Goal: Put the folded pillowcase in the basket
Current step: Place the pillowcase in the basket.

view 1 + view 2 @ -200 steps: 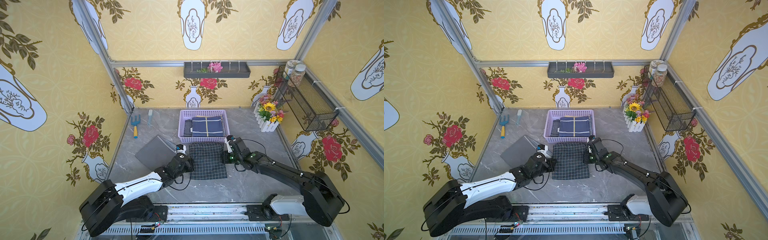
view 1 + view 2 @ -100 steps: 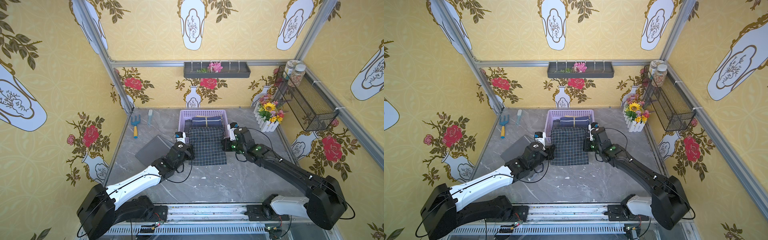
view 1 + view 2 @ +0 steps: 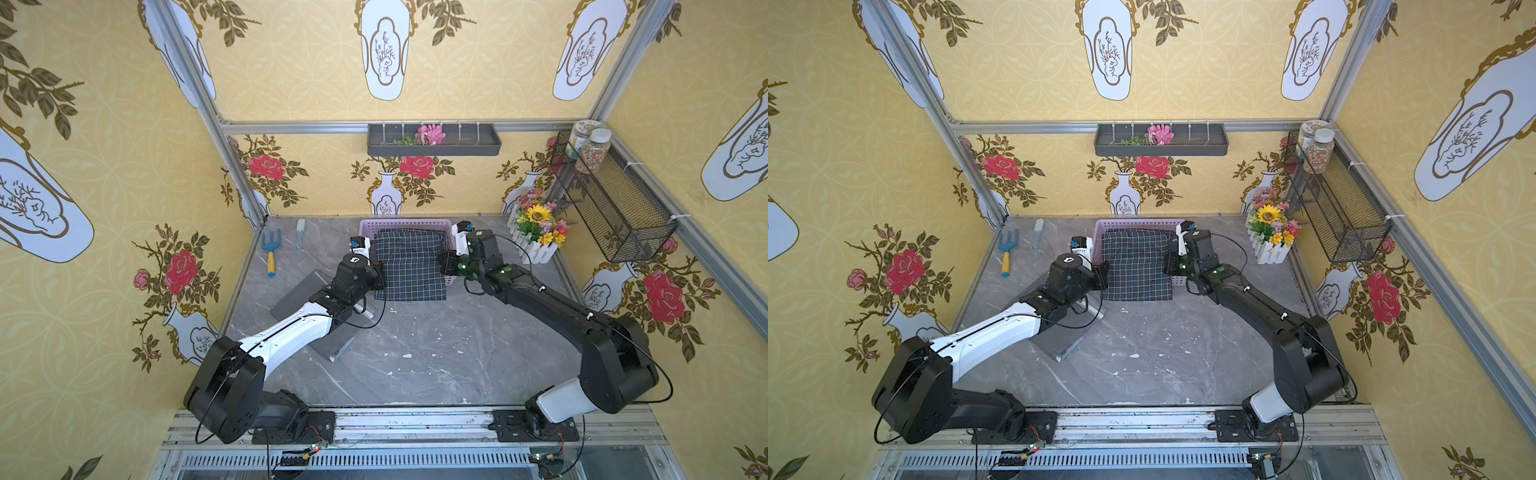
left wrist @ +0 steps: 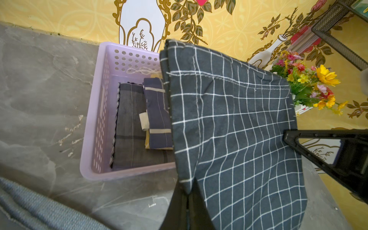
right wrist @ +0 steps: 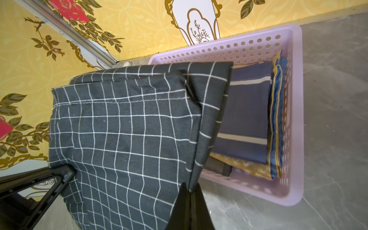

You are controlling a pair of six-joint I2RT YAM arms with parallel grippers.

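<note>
Charcoal white-checked folded fabric pillowcase [image 3: 409,266] hangs partly over the lilac perforated plastic basket [image 3: 405,223], long axis toward the back wall; left fingers [image 4: 179,209] and right fingers [image 5: 183,209] pinch its sides.

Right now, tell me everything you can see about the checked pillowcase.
The pillowcase is dark soft cloth with a thin white grid and a stitched hem, folded into a flat rectangle. The left tool and right tool pinch its opposite side edges, holding it up, slightly sagging, over the lilac basket; its near edge overhangs the basket's front.
</note>
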